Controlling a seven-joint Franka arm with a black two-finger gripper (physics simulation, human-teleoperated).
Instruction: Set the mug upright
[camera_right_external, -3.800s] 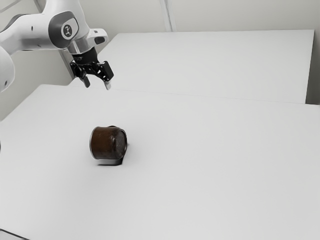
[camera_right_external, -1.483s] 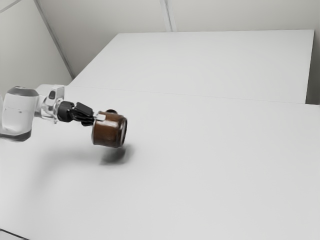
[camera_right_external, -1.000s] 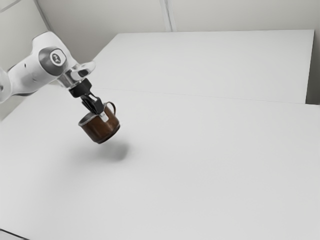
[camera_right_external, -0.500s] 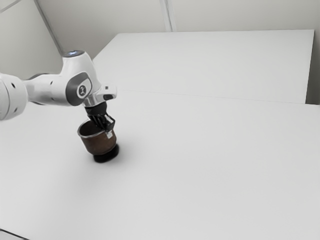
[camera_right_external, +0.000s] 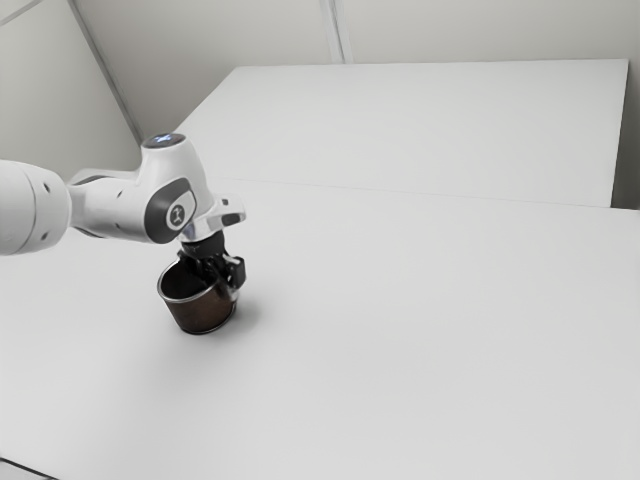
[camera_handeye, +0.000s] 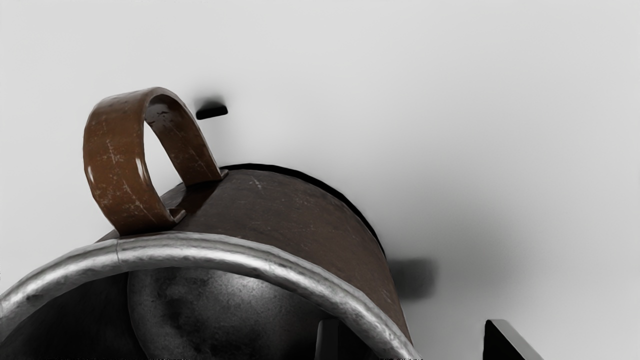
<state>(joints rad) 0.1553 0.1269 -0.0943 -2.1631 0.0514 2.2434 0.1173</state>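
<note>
Arm (camera_right_external: 112, 208) with round emblem (camera_right_external: 177, 215), spread hand (camera_right_external: 219, 283) astride rim (camera_handeye: 225, 252) of upright mug (camera_right_external: 200, 313)

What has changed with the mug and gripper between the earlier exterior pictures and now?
The mug, first on its side, was gripped, lifted and turned, and now stands mouth up on the table. The gripper has let go: its fingers are open, one inside the mug, one outside. The table is unchanged.

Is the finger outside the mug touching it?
Apart. The wrist view shows a strip of table between the outer finger and the mug.
</note>
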